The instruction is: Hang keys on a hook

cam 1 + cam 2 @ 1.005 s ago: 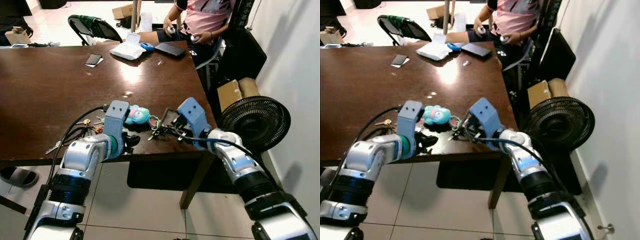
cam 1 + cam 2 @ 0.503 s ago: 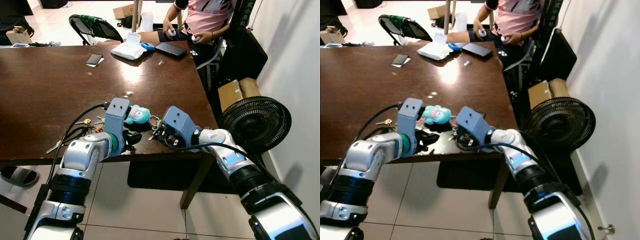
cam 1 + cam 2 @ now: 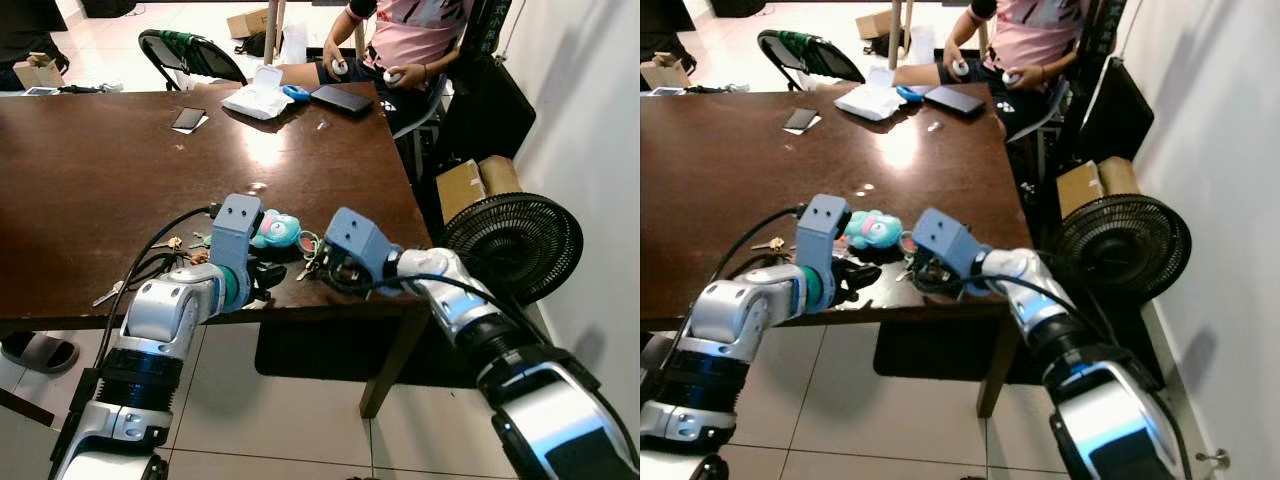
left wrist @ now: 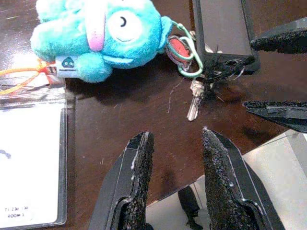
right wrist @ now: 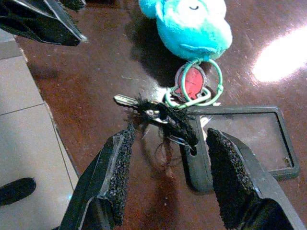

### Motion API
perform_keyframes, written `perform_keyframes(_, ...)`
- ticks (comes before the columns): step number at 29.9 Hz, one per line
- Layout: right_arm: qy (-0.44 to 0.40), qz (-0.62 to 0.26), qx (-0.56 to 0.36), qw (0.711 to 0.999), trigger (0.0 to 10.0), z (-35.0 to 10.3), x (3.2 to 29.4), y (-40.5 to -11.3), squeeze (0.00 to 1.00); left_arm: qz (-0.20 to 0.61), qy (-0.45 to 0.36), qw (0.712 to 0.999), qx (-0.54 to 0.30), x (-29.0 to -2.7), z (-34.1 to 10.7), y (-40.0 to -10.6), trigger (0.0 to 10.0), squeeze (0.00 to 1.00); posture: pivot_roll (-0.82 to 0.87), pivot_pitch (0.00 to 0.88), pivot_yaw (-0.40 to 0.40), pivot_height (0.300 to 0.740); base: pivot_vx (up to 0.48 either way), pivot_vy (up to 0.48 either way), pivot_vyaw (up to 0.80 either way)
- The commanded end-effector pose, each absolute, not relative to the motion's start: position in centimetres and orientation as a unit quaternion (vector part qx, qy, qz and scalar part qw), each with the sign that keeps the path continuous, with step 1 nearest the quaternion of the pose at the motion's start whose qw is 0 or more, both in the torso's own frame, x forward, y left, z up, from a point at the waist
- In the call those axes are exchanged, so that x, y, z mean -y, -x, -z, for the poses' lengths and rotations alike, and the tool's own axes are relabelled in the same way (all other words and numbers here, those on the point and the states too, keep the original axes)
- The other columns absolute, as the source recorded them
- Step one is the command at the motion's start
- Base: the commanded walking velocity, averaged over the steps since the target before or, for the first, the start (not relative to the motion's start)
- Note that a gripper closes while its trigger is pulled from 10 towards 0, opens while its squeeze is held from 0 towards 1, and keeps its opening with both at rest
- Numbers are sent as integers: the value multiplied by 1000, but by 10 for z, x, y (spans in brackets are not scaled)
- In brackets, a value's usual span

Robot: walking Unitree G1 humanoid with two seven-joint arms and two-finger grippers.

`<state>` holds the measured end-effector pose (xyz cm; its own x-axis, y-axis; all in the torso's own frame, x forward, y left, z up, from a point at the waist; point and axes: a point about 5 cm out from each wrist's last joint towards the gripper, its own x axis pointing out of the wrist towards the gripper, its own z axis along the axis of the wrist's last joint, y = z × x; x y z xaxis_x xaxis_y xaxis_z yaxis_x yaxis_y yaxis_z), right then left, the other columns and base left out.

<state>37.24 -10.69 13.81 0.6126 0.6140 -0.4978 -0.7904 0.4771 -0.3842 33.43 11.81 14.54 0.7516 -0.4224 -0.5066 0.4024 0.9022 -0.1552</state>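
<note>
Both arms are working low at the near edge of the brown table (image 3: pixel 120 170). The right gripper (image 5: pixel 165 158) is hovering just above the keys (image 5: pixel 158 112), fingers spread wide and straddling the bunch, nothing pinched. The left gripper (image 4: pixel 175 160) is sitting just beside them toward the table edge, jaws likewise parted and empty. The keys are lying flat on the wood: one silver key (image 4: pixel 194 103) poking out from a tuft of black frayed cord, clipped through a green carabiner (image 5: pixel 194 88) with a red tag to a turquoise plush toy (image 4: pixel 96 33). The bunch is touching the corner of a black rectangular frame (image 5: pixel 244 139). A clear badge holder (image 4: pixel 31 153) on an orange lanyard is lying beside the plush. A person is sitting at the far end of the table, holding something in each hand; a black fan (image 3: pixel 510 245) is standing on the floor to the right. No hook can be made out. Risks as judged from here: the fingers closing could be catching only loose cord, or the frame's edge along with it, so the bunch slips or drags the frame. The plush's weight could be swinging the load on lift. Keys are near the table edge, so a nudge could be sending them over.
</note>
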Motion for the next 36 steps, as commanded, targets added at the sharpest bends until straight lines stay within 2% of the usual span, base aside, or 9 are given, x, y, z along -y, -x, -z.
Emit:
perform_keyframes(1,290,-413,-151,850,10000,-138,105,-374,0,216,17,935,-281,-120,-144,-332,10000,0,140,0,130,740,0,0,0)
perform_keyframes(5,279,-388,-143,867,10000,-148,105,-383,0,215,18,935,-283,-120,-143,-331,10000,0,138,0,129,740,0,0,0)
perform_keyframes(10,262,-395,-139,870,10000,-154,102,-385,0,214,18,935,-283,-120,-143,-331,10000,0,139,0,128,740,0,0,0)
perform_keyframes(23,302,-424,-163,838,10000,-138,95,-380,0,212,18,935,-284,-119,-142,-329,10000,0,145,0,124,740,0,0,0)
perform_keyframes(34,306,-432,-170,831,10000,-134,96,-378,0,212,19,935,-285,-120,-142,-328,10000,0,144,0,126,740,0,0,0)
perform_keyframes(35,307,-431,-170,831,4588,-134,97,-378,0,212,19,935,-285,-120,-142,-328,10000,0,145,0,127,740,0,0,0)
perform_keyframes(36,307,-431,-170,831,4588,-134,97,-378,0,212,19,935,-285,-120,-142,-328,10000,0,145,0,127,740,0,0,0)
